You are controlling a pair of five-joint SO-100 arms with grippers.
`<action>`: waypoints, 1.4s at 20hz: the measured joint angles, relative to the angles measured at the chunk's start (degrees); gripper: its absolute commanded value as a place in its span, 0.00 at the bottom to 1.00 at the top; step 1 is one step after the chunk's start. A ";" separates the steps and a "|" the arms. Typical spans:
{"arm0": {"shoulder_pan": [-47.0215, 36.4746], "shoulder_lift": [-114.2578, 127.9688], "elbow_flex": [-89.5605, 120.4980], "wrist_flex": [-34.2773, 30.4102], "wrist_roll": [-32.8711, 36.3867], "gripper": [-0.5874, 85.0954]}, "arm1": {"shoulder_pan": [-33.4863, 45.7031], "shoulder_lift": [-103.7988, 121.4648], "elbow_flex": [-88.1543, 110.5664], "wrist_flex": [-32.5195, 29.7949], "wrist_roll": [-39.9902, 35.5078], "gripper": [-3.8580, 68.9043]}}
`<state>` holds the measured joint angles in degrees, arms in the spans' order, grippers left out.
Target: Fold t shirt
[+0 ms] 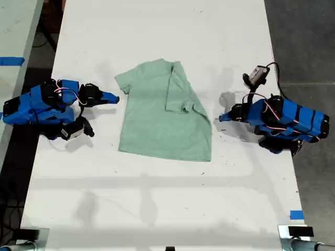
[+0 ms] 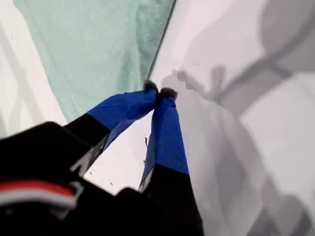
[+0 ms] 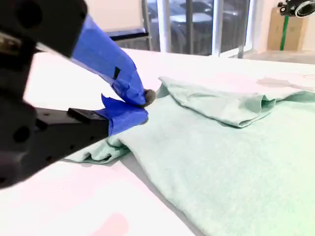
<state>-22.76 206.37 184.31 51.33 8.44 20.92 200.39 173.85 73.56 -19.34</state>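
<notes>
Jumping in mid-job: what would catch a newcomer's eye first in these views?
The pale green t shirt lies mid-table on the white table, one sleeve side already folded across its body. A blue arm flanks it on each side of the exterior view. My second gripper sits at the shirt's sleeve edge, jaws together; my first gripper is closed above bare table beside the cloth.

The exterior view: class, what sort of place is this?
Probably a robotics lab or workshop: two blue arms sit on a white table, a t shirt between them, blue tape marking its edge.
</notes>
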 measured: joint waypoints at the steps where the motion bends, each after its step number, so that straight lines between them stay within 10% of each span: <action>1: 0.00 0.00 0.00 0.00 0.00 0.01 | -0.18 0.00 0.00 0.00 1.67 0.08; 28: 0.00 0.00 0.00 0.44 -0.35 0.01 | 0.00 0.09 0.26 2.72 5.10 0.05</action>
<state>-22.76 206.37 184.31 51.77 8.09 20.92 200.48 174.11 76.29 -14.24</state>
